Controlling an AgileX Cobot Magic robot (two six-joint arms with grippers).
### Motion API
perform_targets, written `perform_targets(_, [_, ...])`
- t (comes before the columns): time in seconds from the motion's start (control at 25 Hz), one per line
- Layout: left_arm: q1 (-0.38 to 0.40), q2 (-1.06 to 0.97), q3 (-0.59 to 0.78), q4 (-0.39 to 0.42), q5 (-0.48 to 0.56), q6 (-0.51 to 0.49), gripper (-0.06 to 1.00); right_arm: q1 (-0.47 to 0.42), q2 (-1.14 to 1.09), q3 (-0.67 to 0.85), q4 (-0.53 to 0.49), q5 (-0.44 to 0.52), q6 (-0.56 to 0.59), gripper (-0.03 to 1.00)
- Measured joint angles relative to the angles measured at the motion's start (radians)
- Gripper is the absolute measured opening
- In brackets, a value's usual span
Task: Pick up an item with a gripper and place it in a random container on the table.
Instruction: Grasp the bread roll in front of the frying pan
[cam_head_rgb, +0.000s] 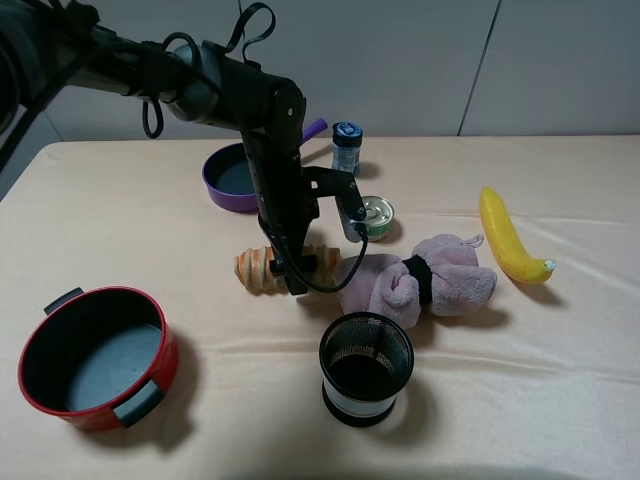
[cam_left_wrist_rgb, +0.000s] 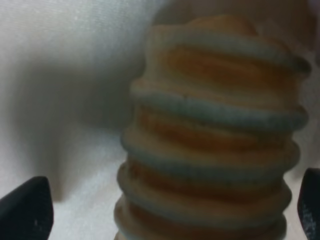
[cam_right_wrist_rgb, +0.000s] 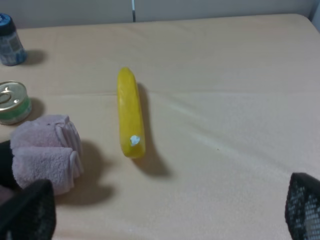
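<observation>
The tan-and-orange ridged bread roll (cam_head_rgb: 255, 270) lies on the beige table cloth (cam_head_rgb: 560, 390) near the middle. It fills the left wrist view (cam_left_wrist_rgb: 215, 140). My left gripper (cam_head_rgb: 290, 275) is down over the roll, open, with one dark fingertip (cam_left_wrist_rgb: 25, 210) on each side of it. I cannot tell whether the fingers touch it. The red pot (cam_head_rgb: 95, 292) with a grey inside stands at the front left, empty. My right gripper (cam_right_wrist_rgb: 165, 212) is open and empty above the cloth, out of the exterior view.
A pink plush (cam_head_rgb: 420, 280) lies just right of the roll, and a black mesh cup (cam_head_rgb: 366, 367) stands in front. A tin can (cam_head_rgb: 376, 217), a blue-capped bottle (cam_head_rgb: 346, 147) and a purple pan (cam_head_rgb: 232, 178) sit behind. A yellow banana (cam_head_rgb: 508, 238) lies right.
</observation>
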Motion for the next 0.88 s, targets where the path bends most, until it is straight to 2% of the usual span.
perform_targets(0.44, [0.0, 0.015, 0.0, -0.005, -0.026, 0.0, 0.99, 0.0, 0.0, 0.0, 0.0, 0.0, 0.0, 0.69])
perform_targets(0.56, [0.0, 0.015, 0.0, -0.005, -0.027, 0.0, 0.95, 0.0, 0.0, 0.0, 0.0, 0.0, 0.0, 0.69])
perform_targets(0.72, [0.0, 0.015, 0.0, -0.008, -0.03, 0.0, 0.79, 0.0, 0.0, 0.0, 0.0, 0.0, 0.0, 0.69])
perform_targets(0.88, [0.0, 0.015, 0.0, -0.011, -0.03, 0.0, 0.57, 0.0, 0.0, 0.0, 0.0, 0.0, 0.0, 0.69])
